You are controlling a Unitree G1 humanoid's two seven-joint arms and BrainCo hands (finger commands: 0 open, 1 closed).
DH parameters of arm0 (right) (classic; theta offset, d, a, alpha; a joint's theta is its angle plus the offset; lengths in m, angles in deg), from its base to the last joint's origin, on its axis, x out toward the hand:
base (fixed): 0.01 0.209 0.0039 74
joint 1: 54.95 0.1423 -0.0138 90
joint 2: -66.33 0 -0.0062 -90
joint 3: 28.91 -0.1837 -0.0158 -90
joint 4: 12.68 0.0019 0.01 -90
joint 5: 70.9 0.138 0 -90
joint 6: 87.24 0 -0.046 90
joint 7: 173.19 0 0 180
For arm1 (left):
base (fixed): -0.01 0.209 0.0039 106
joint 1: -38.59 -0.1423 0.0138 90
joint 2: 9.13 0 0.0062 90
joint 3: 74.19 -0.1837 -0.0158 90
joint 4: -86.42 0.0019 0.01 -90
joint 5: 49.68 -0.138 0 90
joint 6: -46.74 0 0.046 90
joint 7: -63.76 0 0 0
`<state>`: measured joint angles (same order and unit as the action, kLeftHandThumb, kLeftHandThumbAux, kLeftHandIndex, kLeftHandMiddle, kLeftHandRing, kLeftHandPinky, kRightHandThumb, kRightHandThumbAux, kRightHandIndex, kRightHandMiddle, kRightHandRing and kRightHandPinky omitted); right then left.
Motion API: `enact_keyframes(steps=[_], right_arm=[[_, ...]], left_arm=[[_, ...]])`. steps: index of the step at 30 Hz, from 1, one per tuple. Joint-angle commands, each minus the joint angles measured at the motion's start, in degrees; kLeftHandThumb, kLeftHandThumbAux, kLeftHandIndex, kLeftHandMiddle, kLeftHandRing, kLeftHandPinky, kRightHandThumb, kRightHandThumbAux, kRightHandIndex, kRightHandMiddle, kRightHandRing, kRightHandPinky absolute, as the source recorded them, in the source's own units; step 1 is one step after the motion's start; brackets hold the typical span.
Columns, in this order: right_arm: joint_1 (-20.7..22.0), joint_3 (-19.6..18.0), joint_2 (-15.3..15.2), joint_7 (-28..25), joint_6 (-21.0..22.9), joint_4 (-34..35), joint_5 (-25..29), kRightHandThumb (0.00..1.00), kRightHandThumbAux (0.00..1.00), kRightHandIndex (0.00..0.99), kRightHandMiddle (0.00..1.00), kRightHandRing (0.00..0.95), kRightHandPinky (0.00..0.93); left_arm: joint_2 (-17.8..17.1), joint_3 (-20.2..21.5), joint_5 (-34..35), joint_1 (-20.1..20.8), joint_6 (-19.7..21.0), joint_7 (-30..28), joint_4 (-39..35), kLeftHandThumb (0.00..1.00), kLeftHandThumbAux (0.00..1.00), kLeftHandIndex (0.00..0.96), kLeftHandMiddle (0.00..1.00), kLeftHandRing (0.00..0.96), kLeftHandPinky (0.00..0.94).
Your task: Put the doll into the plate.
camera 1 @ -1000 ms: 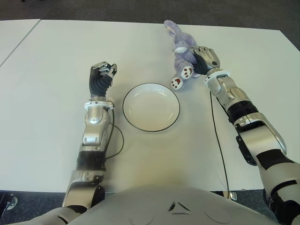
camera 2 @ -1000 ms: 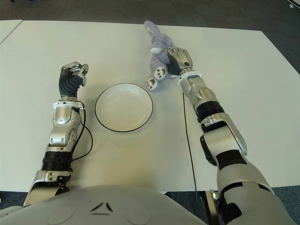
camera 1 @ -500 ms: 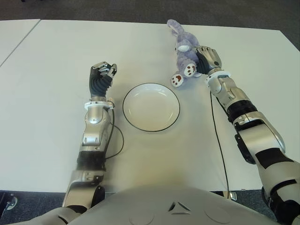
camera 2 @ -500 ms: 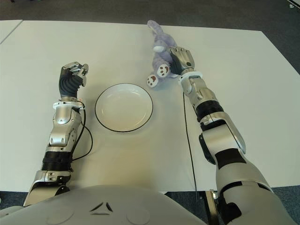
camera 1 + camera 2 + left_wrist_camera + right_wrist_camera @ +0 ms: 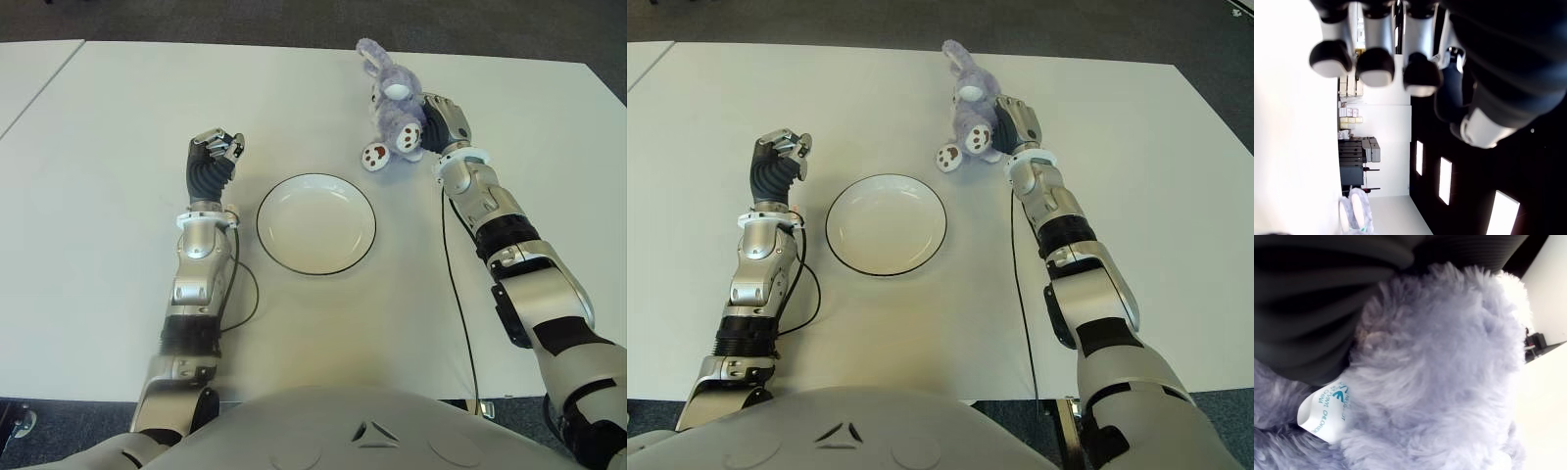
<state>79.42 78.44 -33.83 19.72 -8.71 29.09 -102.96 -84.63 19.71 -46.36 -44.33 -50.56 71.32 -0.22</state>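
The doll [image 5: 394, 108] is a fluffy lilac rabbit with white paw soles, held up off the white table beyond the plate's right side. My right hand [image 5: 437, 122] is shut on its body; the right wrist view is filled with its fur [image 5: 1440, 357] and a small white tag [image 5: 1322, 413]. The plate [image 5: 315, 222], white with a thin dark rim, lies empty in the middle of the table. My left hand [image 5: 212, 162] shows to the left of the plate, fingers [image 5: 1371, 68] curled and holding nothing.
The white table [image 5: 118, 117] stretches wide on all sides of the plate. A black cable [image 5: 455, 294] runs along the table under my right arm. Another thin cable [image 5: 247, 284] loops beside my left forearm. A second table edge [image 5: 29, 69] shows at the far left.
My right hand has lifted the doll from the table and tipped it more upright, drawing it slightly right and back. The left hand and plate have not moved.
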Motion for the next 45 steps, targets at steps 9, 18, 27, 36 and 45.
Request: enact_keyframes(steps=[9,18,27,36,45], right_arm=[[-7.36,-13.01,6.28,-8.55,10.25,12.58,17.26,0.932,0.664,0.378,0.509,0.595,0.882],[-10.02,-23.13,11.60,-16.45,14.05,23.04,34.62,0.855,0.679,0.393,0.535,0.870,0.893],[-11.73,-27.14,13.92,-20.86,23.22,34.29,44.29,0.853,0.680,0.395,0.535,0.879,0.882],[-13.49,-28.41,15.27,-20.31,30.99,43.18,48.12,0.853,0.680,0.395,0.534,0.881,0.881],[-15.20,-29.20,16.15,-22.71,34.28,49.39,52.68,0.854,0.679,0.396,0.536,0.884,0.882]], left_arm=[[1.44,-0.07,-0.62,-4.31,-0.23,0.09,3.12,0.710,0.707,0.442,0.880,0.886,0.877],[1.46,0.03,-0.63,-3.90,-0.81,0.17,4.16,0.710,0.707,0.442,0.880,0.886,0.873],[1.29,0.23,-0.99,-3.01,-1.73,0.46,5.96,0.711,0.706,0.442,0.881,0.887,0.877],[1.36,0.89,-1.90,-2.44,-1.52,1.48,6.75,0.712,0.705,0.443,0.879,0.885,0.877],[0.83,2.17,-2.25,-1.69,-1.48,1.74,8.15,0.710,0.706,0.442,0.879,0.886,0.870]])
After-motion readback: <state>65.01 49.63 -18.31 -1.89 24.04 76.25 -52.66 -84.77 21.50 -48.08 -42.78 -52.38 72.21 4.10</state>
